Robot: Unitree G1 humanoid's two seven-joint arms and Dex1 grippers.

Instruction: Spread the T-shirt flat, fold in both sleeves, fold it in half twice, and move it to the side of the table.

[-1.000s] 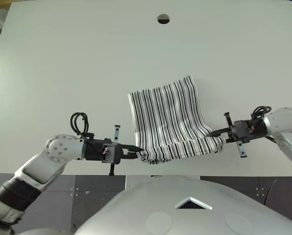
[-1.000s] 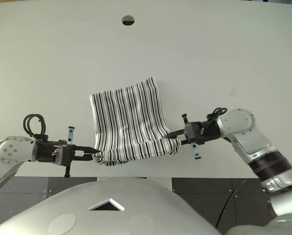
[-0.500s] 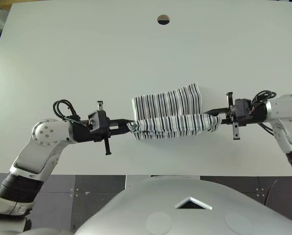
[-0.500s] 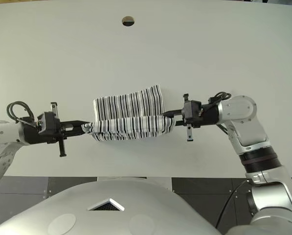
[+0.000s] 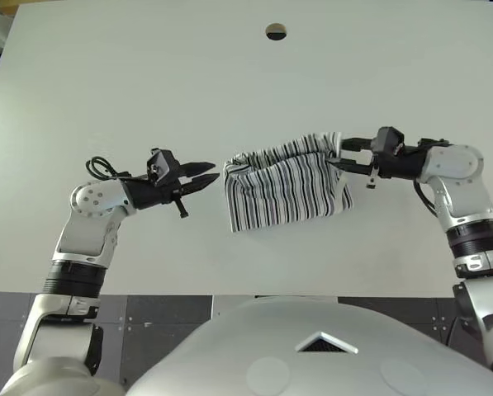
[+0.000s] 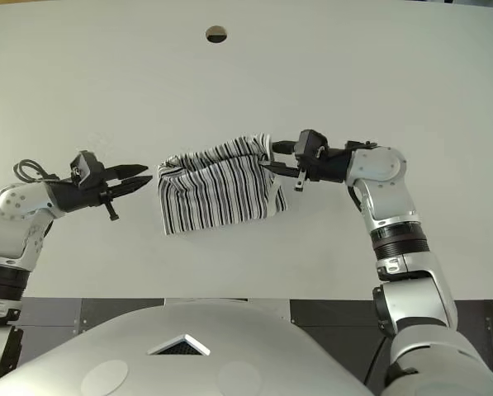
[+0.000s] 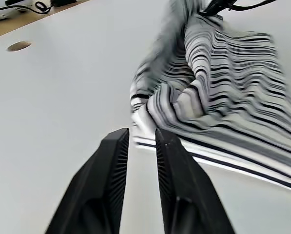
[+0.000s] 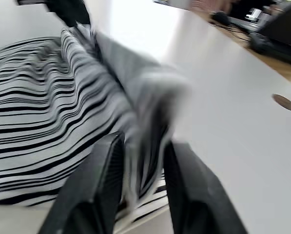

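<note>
The black-and-white striped T-shirt (image 5: pixel 289 183) lies folded into a small rectangle on the white table (image 5: pixel 106 91), its far edge still bunched and slightly raised. My left gripper (image 5: pixel 212 172) hovers open just left of the shirt's left edge, apart from it, with nothing between its fingers (image 7: pixel 116 146). My right gripper (image 5: pixel 340 154) is at the shirt's far right corner. Its fingers (image 8: pixel 106 161) stand apart, with the loose, blurred cloth edge (image 8: pixel 145 102) lying between them.
A round cable hole (image 5: pixel 275 32) sits at the far middle of the table. The table's near edge (image 5: pixel 229 293) runs just below the arms. Bare surface extends to the left, right and behind the shirt. Cables and small devices (image 8: pixel 262 29) lie beyond the far edge.
Both grippers carried the near fold up and away over the far half. The left gripper has let go and drawn back to the left. The right gripper's fingers have parted at the far corner.
</note>
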